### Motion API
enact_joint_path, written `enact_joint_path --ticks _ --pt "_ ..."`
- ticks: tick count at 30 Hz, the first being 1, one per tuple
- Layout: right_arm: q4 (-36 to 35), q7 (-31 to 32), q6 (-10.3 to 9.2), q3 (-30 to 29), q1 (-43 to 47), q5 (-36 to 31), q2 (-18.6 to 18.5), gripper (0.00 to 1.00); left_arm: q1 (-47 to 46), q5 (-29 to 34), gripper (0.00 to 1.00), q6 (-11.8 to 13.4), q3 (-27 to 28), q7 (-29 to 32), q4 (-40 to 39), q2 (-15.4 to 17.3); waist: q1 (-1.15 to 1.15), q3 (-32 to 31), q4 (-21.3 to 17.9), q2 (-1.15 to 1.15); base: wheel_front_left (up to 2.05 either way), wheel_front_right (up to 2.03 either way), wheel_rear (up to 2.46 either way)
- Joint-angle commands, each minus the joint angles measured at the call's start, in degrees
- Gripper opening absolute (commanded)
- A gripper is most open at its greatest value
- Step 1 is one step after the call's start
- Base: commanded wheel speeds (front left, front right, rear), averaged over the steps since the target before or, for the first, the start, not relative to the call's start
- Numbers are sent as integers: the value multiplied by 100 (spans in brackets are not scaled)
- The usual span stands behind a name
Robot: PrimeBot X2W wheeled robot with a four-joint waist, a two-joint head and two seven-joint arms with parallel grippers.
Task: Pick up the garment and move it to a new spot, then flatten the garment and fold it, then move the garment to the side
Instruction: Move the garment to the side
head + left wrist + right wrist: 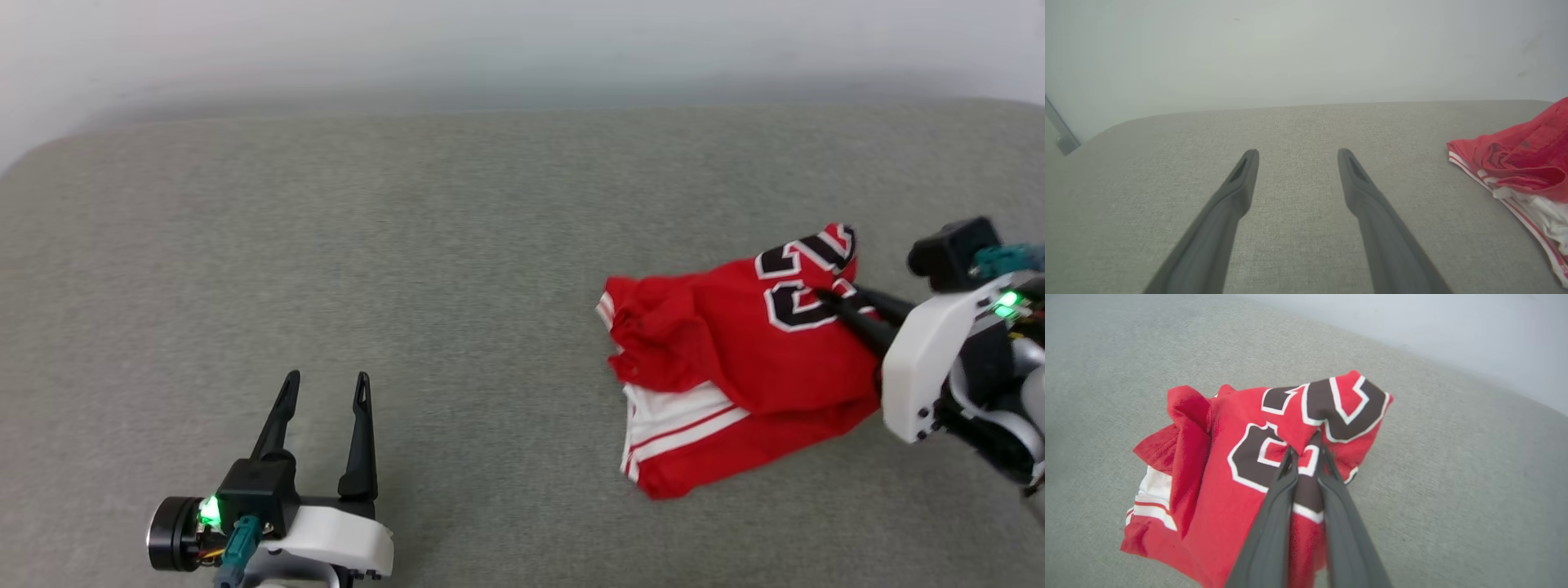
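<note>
The garment [727, 367] lies crumpled at the right of the grey padded surface [408, 245], long axis running from numerals to striped trim; the right gripper [834, 299], much the nearer, is nipped tight on a fold at the numerals; the left gripper [326, 377] stands wide open, empty, well apart.

Bare lab: grey fabric surface [457, 269]

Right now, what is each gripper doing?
Left gripper: open, holding nothing.
Right gripper: shut on the garment, pinching a fold at the numerals.
</note>
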Motion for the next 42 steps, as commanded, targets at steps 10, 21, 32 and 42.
enact_joint_path --ticks 10,21,32,42 --pt "120 -84 -7 -382 -512 -328 -623 0 -392 142 100 -53 3 -13 -170 79 0 668 -822 0 0 0 0" --pt "961 -116 -7 -1066 -839 -914 -1537 0 -821 212 100 -157 -36 -13 -438 154 0 1468 -648 0 0 0 0" --pt "2121 -98 -8 -1951 -1201 -1402 -1741 0 -1142 237 100 -160 -153 -13 -553 114 0 1942 -287 0 0 0 0" --pt "2538 -255 -8 -2389 -1152 -1968 -1230 100 -939 182 100 -77 -147 -13 -416 82 0 1515 -256 0 0 0 0"
